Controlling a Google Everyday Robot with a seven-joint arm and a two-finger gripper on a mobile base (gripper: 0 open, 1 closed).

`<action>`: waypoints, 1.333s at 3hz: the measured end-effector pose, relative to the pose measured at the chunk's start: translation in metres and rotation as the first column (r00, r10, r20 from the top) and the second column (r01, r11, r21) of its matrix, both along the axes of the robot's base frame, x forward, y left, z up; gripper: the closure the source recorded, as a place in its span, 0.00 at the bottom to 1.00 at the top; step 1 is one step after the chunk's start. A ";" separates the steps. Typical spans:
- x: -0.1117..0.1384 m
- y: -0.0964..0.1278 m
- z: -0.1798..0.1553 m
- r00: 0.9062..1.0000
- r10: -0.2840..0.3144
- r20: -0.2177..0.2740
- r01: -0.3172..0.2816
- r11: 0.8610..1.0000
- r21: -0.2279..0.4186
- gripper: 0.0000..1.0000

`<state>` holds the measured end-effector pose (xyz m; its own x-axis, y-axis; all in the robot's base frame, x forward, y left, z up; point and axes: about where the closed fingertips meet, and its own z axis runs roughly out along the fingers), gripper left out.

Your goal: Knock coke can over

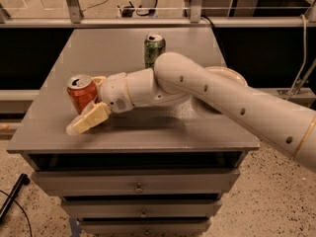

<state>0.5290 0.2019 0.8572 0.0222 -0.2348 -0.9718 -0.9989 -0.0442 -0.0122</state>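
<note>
Two cans: the coke can (pixel 81 94) stands at the left middle of the frame on the grey counter (pixel 197 127); the green can (pixel 154 49) stands in the upper middle, well apart from it.
Coke can: upright or nearly so, silver top showing, near the counter's left edge.
Hand: the hand (pixel 88 105) sits against the coke can, spread open. One finger (pixel 89 118) lies just below the can; the other (pixel 98 80) shows at its right side.
Arm: the white arm (pixel 222 98) reaches in from the lower right.
Below: drawers (pixel 138 181) under the counter.
</note>
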 end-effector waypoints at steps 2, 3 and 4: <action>-0.006 -0.011 0.023 0.999 0.000 0.034 -0.002 0.998 0.058 0.01; -0.007 -0.009 0.023 0.999 0.005 0.034 -0.007 0.998 0.058 0.21; -0.009 -0.006 0.024 0.999 0.013 0.035 -0.014 0.998 0.054 0.52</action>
